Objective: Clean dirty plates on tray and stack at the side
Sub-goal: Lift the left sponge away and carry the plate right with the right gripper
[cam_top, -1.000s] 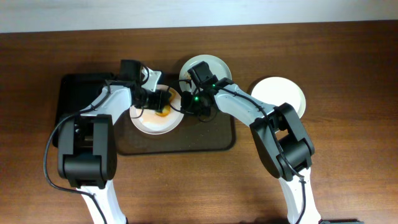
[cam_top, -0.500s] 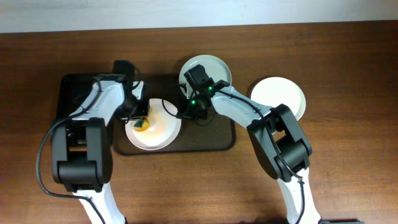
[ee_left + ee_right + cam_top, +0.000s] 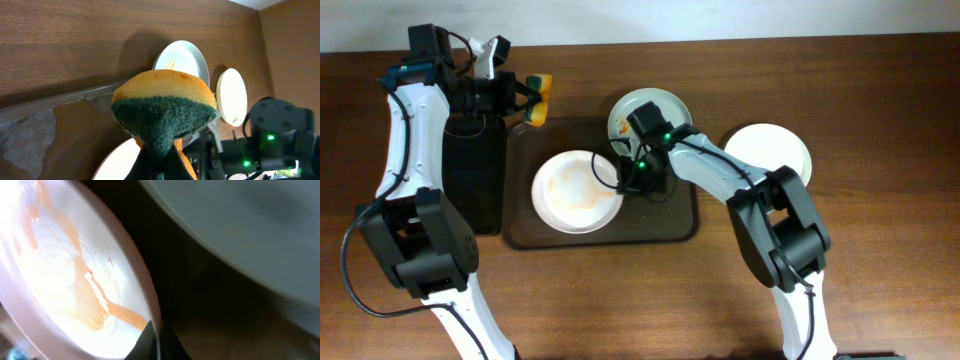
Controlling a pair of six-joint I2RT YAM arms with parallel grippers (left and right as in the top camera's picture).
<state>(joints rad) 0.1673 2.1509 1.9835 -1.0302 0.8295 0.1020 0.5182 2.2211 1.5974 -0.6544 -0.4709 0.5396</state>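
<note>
Both arms are built from white, rounded link shells joined by bulky black joint housings. On the left arm (image 3: 403, 120) a long white link is seen, with a black block and a small white part near the wrist. A thin black cable (image 3: 344, 268) is attached at its lower black segment. The left gripper (image 3: 532, 98) is made in black. On the right arm (image 3: 712, 172) small green lights (image 3: 642, 160) are lit on the black wrist housing.

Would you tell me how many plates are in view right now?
3 plates: one on the tray, one at its far right corner, one on the table beside it.
</note>
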